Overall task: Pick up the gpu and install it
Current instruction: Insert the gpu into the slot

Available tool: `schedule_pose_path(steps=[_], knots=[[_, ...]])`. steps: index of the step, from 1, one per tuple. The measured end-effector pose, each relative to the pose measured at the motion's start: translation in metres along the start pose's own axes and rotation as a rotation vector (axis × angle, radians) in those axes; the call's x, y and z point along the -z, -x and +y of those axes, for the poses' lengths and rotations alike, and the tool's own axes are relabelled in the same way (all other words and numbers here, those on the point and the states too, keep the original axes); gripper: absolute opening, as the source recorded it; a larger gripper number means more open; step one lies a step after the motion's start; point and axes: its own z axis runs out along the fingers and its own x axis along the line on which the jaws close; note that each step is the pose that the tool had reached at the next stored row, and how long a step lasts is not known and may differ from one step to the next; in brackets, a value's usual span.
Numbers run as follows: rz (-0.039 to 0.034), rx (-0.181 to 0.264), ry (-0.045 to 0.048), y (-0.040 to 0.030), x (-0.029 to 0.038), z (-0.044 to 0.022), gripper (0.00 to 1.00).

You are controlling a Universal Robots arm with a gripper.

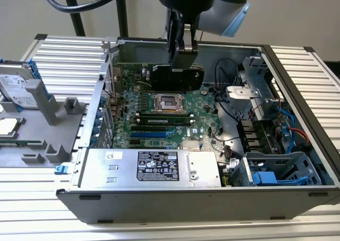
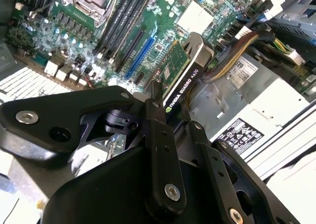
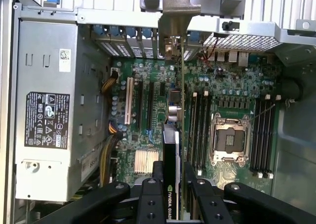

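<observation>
My gripper (image 1: 180, 48) hangs inside the open computer case, shut on the gpu (image 1: 177, 77), a black card held on edge above the green motherboard (image 1: 159, 116), over the far side of the CPU socket (image 1: 168, 102). In the second wrist view the gpu (image 2: 183, 74) shows its black shroud edge and green board between my fingers (image 2: 159, 135). In the first wrist view the gpu (image 3: 171, 152) is seen edge-on, its silver bracket (image 3: 176, 16) toward the case's rear wall, above the board between the expansion slots (image 3: 146, 103) and the memory slots (image 3: 198, 127).
A silver power supply (image 1: 154, 166) fills the case's near side. Drive cages (image 1: 276, 172) and loose cables (image 1: 228, 108) sit at the exterior view's right. Outside the case at the exterior view's left stand a grey fixture (image 1: 50, 113) and a hard drive (image 1: 16, 84).
</observation>
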Motion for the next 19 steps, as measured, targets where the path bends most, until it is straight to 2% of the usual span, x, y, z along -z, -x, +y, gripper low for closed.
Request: schedule_pose_path(steps=[19], knots=[[0.0000, -0.028, -0.0003, 0.0019, -0.0055, -0.0003, 0.00]])
